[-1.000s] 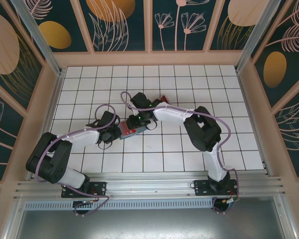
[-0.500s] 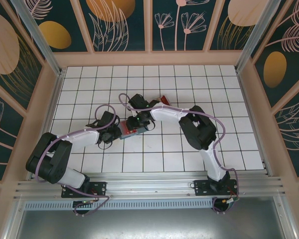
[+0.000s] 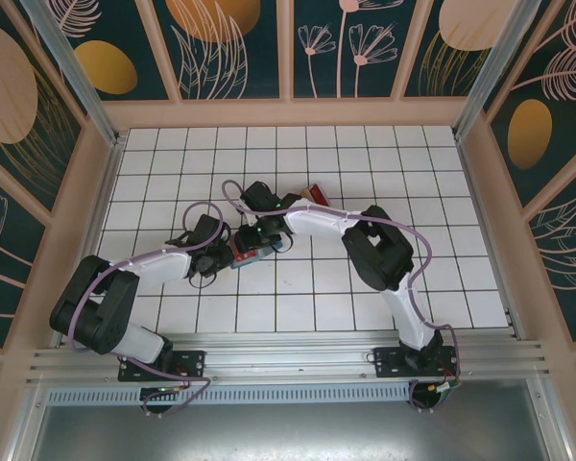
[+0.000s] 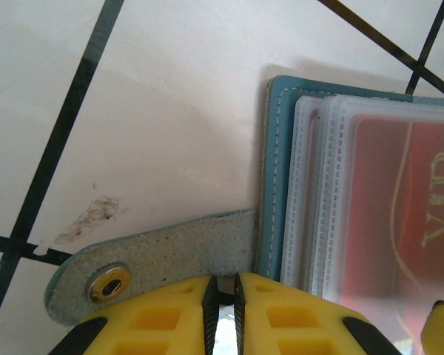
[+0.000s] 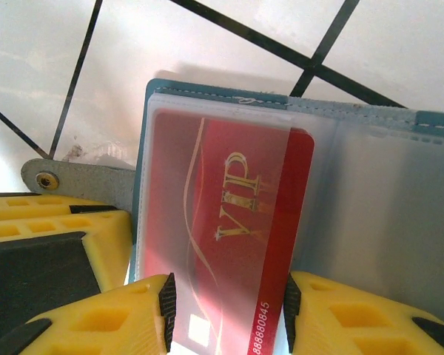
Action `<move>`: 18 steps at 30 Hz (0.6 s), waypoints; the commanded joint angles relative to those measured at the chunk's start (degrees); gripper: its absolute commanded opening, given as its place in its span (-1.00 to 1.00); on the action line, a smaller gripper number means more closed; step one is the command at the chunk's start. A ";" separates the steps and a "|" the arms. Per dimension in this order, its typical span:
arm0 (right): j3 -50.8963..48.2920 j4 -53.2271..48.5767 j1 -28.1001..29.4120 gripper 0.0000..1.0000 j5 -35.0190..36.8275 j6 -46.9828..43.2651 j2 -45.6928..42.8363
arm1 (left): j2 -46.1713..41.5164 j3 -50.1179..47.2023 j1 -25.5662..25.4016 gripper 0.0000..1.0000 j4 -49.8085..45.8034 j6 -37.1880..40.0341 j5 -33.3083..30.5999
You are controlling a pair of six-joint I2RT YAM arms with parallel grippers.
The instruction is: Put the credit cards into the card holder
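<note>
The teal card holder (image 3: 249, 254) lies open on the white tiles, its clear sleeves (image 5: 370, 192) facing up. My right gripper (image 5: 228, 307) is part open over a red credit card (image 5: 229, 222) marked VIP, one pad near each long edge. The card's far end sits under a clear sleeve. My left gripper (image 4: 221, 292) is shut at the holder's teal edge (image 4: 270, 170), where the grey snap strap (image 4: 170, 244) joins it. From above, the left gripper (image 3: 223, 255) and right gripper (image 3: 264, 237) meet over the holder.
Another red card (image 3: 314, 192) pokes out on the tiles just behind the right arm. The tiled floor is walled in by a wooden frame (image 3: 288, 113). Free tiles lie to the far left, far right and front.
The right gripper has shifted a little to the left, closer to the left gripper. The left arm has stayed put.
</note>
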 commanded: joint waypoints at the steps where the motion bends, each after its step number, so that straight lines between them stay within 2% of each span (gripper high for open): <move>1: 1.44 0.19 1.36 -0.13 -3.12 0.06 0.42 | 2.13 -1.34 -0.30 -0.62 5.39 0.00 3.45; 5: -0.81 0.38 0.16 -0.12 -1.91 -0.13 -2.44 | -0.21 -0.69 -0.30 -0.59 3.44 -0.05 2.78; 10: -4.72 1.33 -1.75 -0.12 -0.40 0.04 -8.40 | -4.77 1.59 -0.30 -0.39 -0.65 0.28 1.88; 18: -12.80 3.37 -4.00 -0.11 -2.12 1.20 -16.51 | -10.33 7.70 -0.30 -0.27 -7.26 1.79 -1.79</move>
